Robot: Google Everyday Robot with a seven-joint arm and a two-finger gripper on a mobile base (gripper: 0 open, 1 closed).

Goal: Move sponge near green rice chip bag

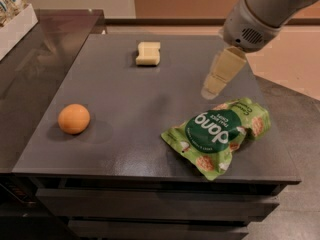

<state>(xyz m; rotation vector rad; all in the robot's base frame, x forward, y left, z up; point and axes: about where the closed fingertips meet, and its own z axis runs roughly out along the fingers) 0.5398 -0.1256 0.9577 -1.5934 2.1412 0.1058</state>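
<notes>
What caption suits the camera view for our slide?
Gripper hovers just beyond the green rice chip bag; the sponge lies untouched farther back on the table.

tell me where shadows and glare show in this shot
Camera view: soft light; the orange throws a faint shadow to its right on the dark table, the green rice chip bag shows small glossy highlights, the sponge looks evenly lit, and the gripper hangs pale just beyond the bag.

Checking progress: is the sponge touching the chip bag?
No, the sponge sits far from the green rice chip bag, with the end effector hovering near the bag.
</notes>
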